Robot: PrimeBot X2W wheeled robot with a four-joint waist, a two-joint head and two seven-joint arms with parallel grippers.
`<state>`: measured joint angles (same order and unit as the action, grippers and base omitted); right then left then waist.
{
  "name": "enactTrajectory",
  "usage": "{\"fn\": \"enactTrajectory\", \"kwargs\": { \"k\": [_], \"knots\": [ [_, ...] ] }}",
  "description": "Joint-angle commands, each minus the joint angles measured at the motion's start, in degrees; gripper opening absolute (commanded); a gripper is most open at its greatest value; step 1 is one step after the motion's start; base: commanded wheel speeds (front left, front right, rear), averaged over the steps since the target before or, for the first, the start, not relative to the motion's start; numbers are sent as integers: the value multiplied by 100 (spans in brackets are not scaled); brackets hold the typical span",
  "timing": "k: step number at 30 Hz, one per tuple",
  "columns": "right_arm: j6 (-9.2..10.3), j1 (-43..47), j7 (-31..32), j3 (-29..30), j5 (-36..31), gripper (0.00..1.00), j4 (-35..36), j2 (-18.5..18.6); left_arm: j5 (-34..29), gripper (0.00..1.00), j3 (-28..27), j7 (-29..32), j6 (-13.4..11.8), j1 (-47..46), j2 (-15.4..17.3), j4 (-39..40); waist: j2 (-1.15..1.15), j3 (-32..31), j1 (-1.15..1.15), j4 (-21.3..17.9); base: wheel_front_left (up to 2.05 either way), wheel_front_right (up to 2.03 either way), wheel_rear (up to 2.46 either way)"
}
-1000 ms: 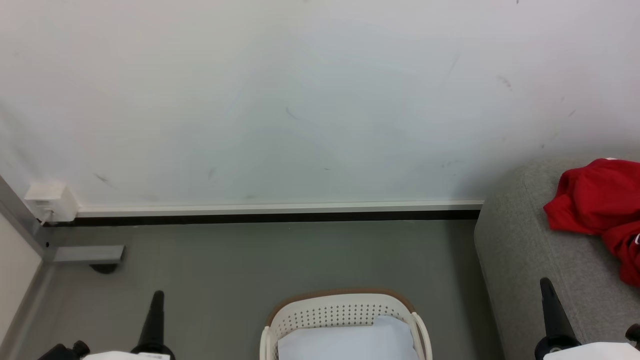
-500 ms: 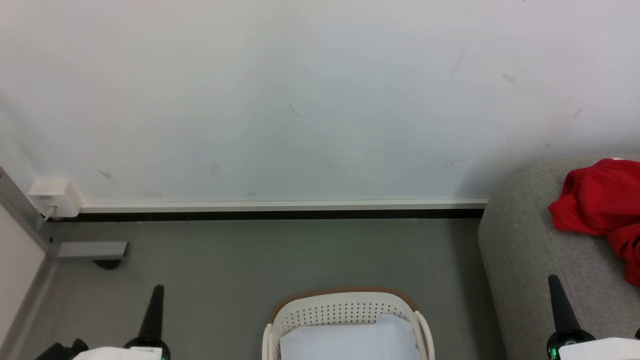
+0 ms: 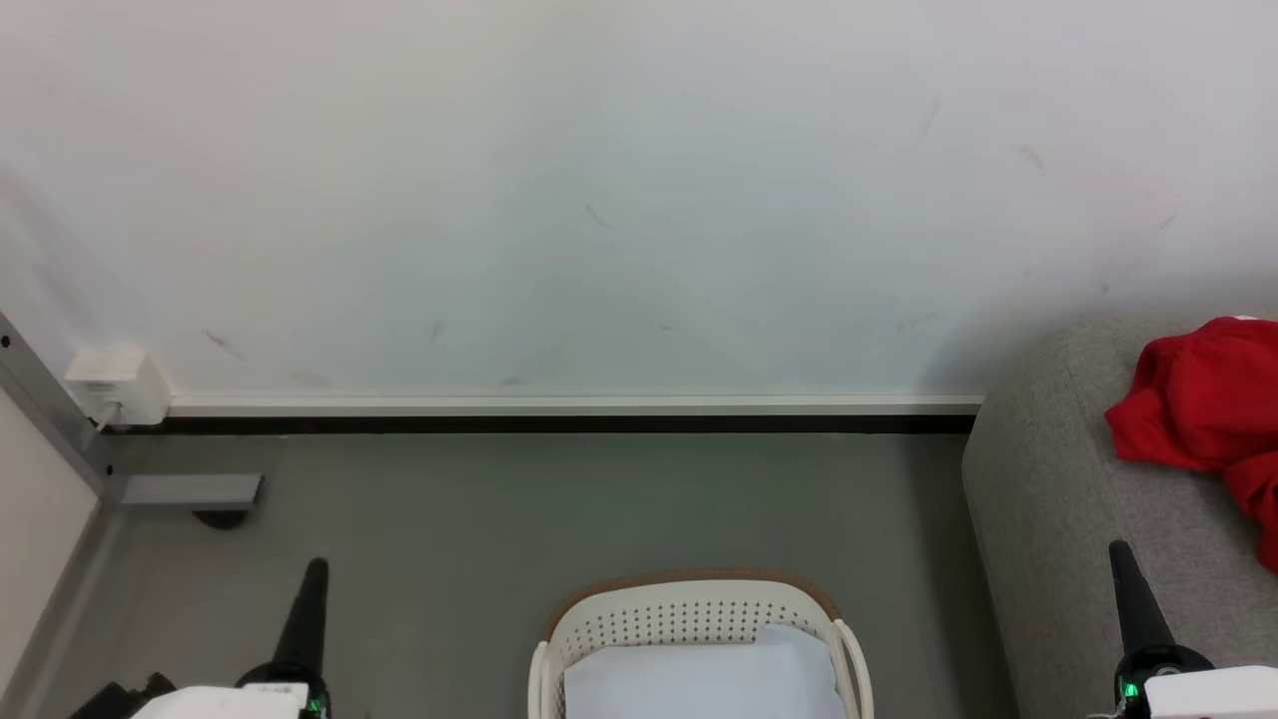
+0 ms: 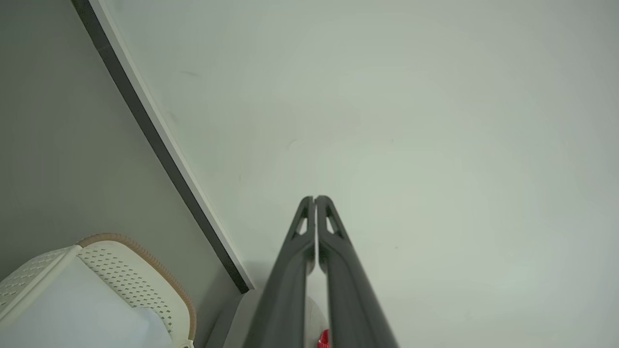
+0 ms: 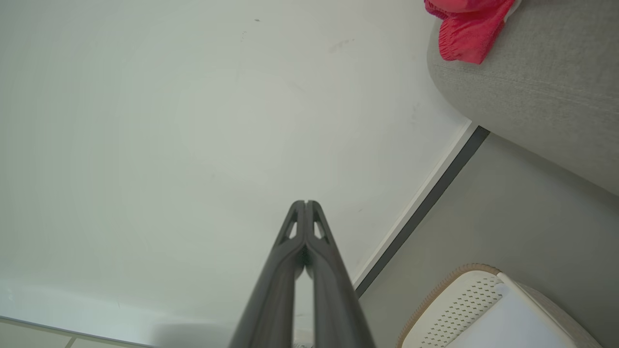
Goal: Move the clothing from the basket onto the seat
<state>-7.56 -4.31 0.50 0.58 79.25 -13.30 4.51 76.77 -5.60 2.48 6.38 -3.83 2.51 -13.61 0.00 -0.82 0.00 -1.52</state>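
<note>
The basket (image 3: 689, 585), white with a brown rim, stands on the floor at the bottom middle of the head view, and a plain white sheet (image 3: 699, 681) lies inside it. Red clothing (image 3: 1203, 404) lies crumpled on the grey seat (image 3: 1048, 499) at the right. My left gripper (image 3: 314, 571) is shut and empty, left of the basket. My right gripper (image 3: 1120, 552) is shut and empty, over the seat's front. In the left wrist view the shut left gripper (image 4: 315, 198) points at the wall, with the basket (image 4: 145, 256) lower left. In the right wrist view the shut right gripper (image 5: 305, 203) faces the wall, with clothing (image 5: 466, 31) on the seat (image 5: 541, 87) and the basket (image 5: 447, 285).
A white wall with a pale skirting board and a dark strip (image 3: 559, 424) runs across behind the grey floor. A white socket box (image 3: 112, 384) and a grey metal frame foot (image 3: 190, 491) sit at the far left. Open floor lies between basket and wall.
The whole head picture has drifted slightly to the right and up, so the camera has moved. Both grippers stay shut; the basket, sheet and clothing lie as before.
</note>
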Motion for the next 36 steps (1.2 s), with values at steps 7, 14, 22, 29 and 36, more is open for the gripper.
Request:
{"fn": "enactTrajectory", "kwargs": {
  "k": [7,14,22,29,36],
  "knots": [
    [10,-112,109,114,376,0,-11,21,397,0,-49,106,54,-140,51,4,0,19,0,29,0,0,0],
    [11,-145,195,191,670,0,-24,13,700,0,-65,192,73,-170,53,-10,0,38,0,58,0,0,0],
    [12,-160,302,277,984,0,-40,5,1024,0,-80,273,91,-206,55,-26,0,59,0,90,0,0,0],
    [13,-178,371,343,1246,0,-55,-2,1321,0,-93,351,114,-236,56,-40,0,78,0,118,0,0,0],
    [14,-195,455,415,1468,0,-68,-10,1568,0,-106,425,129,-265,56,-52,0,97,0,147,0,0,0]
  ]
}}
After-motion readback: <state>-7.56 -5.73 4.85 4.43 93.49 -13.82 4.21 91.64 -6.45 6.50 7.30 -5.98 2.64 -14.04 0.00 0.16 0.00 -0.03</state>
